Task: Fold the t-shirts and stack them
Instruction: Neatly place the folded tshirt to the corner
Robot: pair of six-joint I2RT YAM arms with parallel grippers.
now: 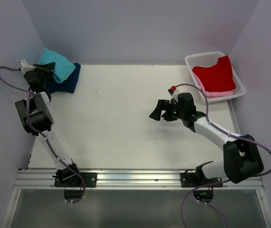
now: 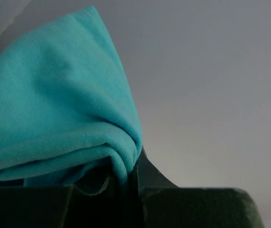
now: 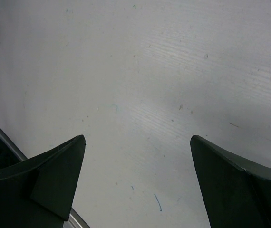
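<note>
A folded turquoise t-shirt (image 1: pixel 55 64) is held up above a folded navy t-shirt (image 1: pixel 68 81) at the table's far left corner. My left gripper (image 1: pixel 46 70) is shut on a fold of the turquoise t-shirt (image 2: pixel 54 109); the cloth bunches between its closed jaws. A red t-shirt (image 1: pixel 215 73) lies on a pink t-shirt (image 1: pixel 217 94) in the white basket (image 1: pixel 191 61) at the far right. My right gripper (image 1: pixel 156 110) is open and empty, hovering over bare table (image 3: pixel 140 85) right of centre.
The white slotted basket stands at the table's far right corner. Grey walls close in on the left, back and right. A metal rail (image 1: pixel 135 178) runs along the near edge with both arm bases on it.
</note>
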